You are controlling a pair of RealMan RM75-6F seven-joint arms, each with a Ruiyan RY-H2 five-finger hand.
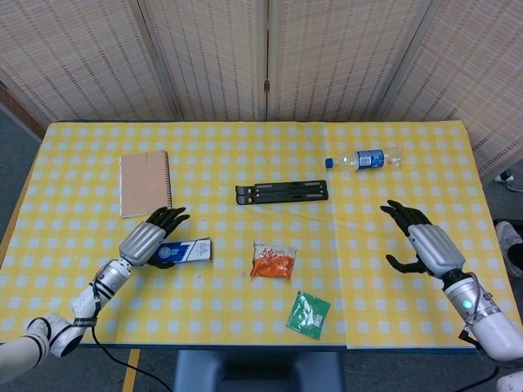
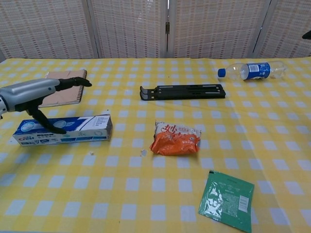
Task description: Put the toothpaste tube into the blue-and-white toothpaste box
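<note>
The left hand (image 2: pixel 34 94) hovers spread, holding nothing, over the toothpaste box (image 2: pixel 63 130) lying flat on the desk (image 2: pixel 155 160), likely released.

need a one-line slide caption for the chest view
Left hand open over the blue-and-white toothpaste box lying flat on the yellow checked table.

light: bright, even, overhead | shadows: soft, faint | focus: sharp | glare: some on the green packet | edges: mild distortion
</note>
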